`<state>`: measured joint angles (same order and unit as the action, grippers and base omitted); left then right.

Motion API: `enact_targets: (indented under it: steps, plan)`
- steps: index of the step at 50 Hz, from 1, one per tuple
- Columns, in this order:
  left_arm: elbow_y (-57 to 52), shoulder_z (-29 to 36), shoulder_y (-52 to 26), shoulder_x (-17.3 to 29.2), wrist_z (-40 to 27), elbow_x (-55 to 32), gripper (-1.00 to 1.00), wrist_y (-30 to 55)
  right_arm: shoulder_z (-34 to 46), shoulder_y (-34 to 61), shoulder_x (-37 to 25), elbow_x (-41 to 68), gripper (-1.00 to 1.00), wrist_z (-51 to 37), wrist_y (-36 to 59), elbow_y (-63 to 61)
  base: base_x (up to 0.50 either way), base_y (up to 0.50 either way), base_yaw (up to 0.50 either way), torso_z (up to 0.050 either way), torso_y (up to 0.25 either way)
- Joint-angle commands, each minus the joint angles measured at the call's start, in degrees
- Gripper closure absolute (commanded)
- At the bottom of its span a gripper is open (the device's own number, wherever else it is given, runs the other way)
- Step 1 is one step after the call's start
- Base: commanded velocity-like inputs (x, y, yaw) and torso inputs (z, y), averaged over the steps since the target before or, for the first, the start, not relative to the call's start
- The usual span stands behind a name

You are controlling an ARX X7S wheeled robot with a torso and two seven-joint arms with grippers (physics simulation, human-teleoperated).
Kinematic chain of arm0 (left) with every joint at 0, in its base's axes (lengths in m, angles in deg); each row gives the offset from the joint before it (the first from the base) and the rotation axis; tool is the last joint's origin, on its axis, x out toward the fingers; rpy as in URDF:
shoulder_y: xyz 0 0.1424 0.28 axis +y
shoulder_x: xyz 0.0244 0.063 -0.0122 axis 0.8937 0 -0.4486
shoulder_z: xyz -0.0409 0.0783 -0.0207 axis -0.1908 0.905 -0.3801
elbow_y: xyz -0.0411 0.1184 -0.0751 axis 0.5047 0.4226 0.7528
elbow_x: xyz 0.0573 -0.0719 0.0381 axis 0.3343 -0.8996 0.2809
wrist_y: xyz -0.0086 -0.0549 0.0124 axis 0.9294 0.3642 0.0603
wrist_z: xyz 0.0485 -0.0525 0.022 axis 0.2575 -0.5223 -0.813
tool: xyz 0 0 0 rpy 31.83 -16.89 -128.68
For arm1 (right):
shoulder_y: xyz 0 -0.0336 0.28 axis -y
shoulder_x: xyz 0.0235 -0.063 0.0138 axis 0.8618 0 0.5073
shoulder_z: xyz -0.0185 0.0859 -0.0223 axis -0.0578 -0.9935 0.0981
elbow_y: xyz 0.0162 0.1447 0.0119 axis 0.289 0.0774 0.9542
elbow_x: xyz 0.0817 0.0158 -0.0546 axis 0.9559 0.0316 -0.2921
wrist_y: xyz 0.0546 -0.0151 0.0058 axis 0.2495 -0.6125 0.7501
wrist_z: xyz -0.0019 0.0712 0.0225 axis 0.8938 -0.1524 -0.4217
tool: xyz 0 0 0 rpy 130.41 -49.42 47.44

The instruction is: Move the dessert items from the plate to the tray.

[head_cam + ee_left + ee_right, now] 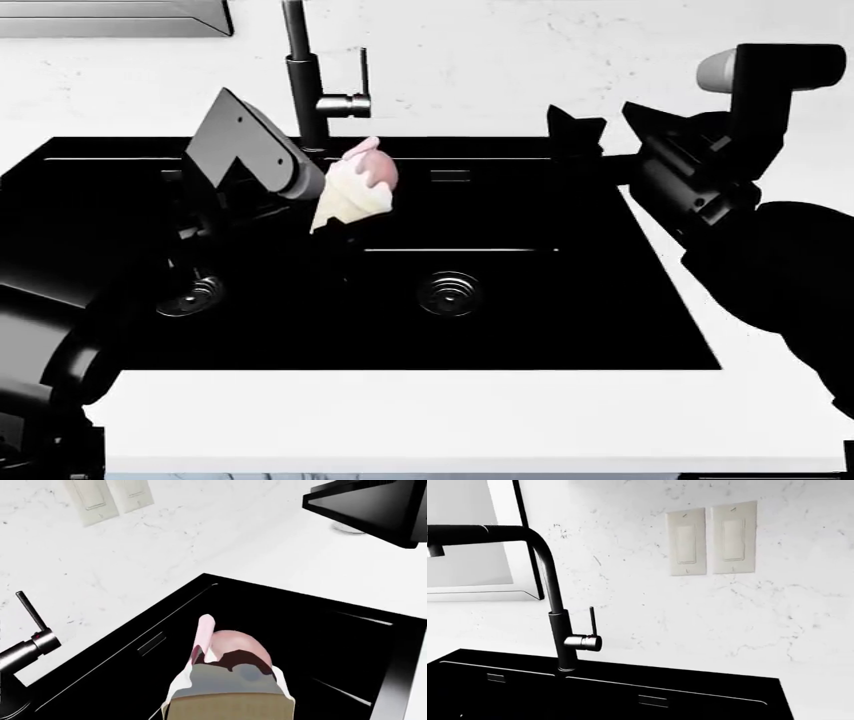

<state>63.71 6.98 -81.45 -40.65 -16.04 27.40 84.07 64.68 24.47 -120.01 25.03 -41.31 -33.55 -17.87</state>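
You face black sink (561, 300) set in white counter (400, 420). Two round drains on basin floor, one (450, 293) near centre, one (196, 292) toward left. Black faucet (304, 80) rises behind sink, side lever (592, 622) upright. White marble wall (694, 610) carries two pale switch plates (712, 539) side by side.

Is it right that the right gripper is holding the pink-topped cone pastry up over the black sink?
Not quite: the left gripper holds the cone pastry, not the right. The head view shows the pastry at the left arm's tip above the black sink, while the right gripper carries nothing there. The left wrist view also shows the pastry right at that gripper.
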Motion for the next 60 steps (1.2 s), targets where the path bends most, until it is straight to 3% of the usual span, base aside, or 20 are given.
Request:
enact_targets:
  steps: [1, 60]
  plan:
    - [0.1, -0.3, -0.2, -0.1, -0.7, -0.6, 1.0, 0.1, 0.0, 0.0, -0.1, 0.1, -1.0, -0.1, 0.0, -0.1, 0.0, -0.5, 0.0, 0.0, 0.0]
    - [0.2, -0.5, -0.2, 0.5, -1.5, -1.9, 1.0, -0.6, 0.5, 0.1, -0.3, 0.5, -1.0, -0.8, -0.1, -0.6, 0.0, -0.5, 0.0, 0.0, 0.0]
